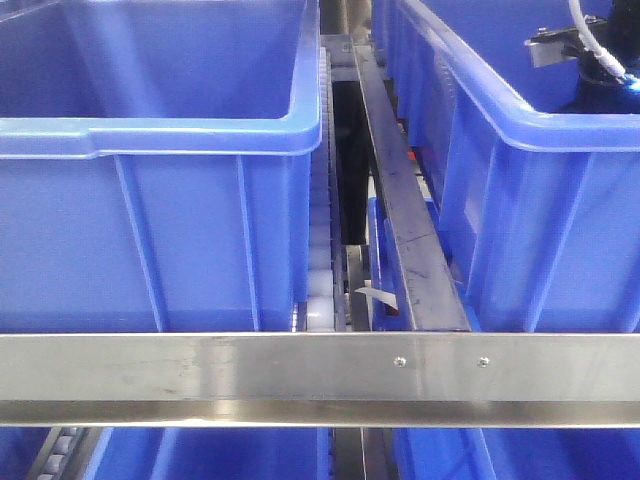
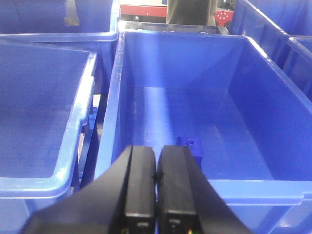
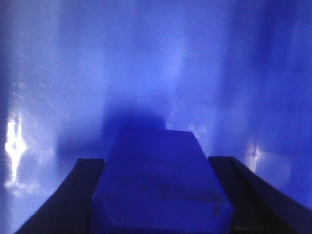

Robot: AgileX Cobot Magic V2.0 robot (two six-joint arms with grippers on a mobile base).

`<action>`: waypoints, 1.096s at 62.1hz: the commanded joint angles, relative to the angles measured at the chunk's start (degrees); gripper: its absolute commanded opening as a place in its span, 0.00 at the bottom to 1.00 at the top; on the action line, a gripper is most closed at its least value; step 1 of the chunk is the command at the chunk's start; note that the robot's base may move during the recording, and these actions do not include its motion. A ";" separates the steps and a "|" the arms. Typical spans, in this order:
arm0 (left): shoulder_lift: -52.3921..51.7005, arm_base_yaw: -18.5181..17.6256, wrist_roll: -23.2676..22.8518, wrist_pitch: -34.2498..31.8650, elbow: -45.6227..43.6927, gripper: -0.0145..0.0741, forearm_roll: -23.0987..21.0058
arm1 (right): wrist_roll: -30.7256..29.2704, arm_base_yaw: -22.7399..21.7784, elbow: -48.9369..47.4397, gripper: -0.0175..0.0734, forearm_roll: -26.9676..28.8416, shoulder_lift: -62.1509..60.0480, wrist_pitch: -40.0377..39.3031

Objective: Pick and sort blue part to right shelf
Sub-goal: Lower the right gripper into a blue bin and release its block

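The right shelf is a steel rack with a flat front rail and large blue crates. In the right wrist view my right gripper is shut on a blue part, a blocky piece that fills the gap between the two dark fingers, deep inside a blue crate. The right arm reaches into the right crate. My left gripper is shut and empty above the near rim of another crate. A small blue part lies on that crate's floor.
A second big crate sits left of a dark divider rail and a pale roller track. More crates show below the front rail. In the left wrist view another crate stands to the left.
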 commanded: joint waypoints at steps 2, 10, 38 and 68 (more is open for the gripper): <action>0.70 -0.02 -0.04 -4.19 -1.38 0.30 0.37 | -0.44 -0.39 -2.27 0.66 -1.74 -3.19 -1.97; 0.70 -0.02 -0.04 -4.19 -1.38 0.30 0.37 | -0.44 -0.39 -2.44 0.88 -1.97 -3.53 -0.67; 0.70 -0.02 -0.04 -4.19 -1.38 0.30 0.37 | -0.44 -0.39 1.19 0.64 0.09 -21.56 3.75; 0.70 -0.02 -0.04 -4.19 -1.38 0.30 0.62 | -0.44 -0.39 30.97 0.23 2.43 -55.31 -7.00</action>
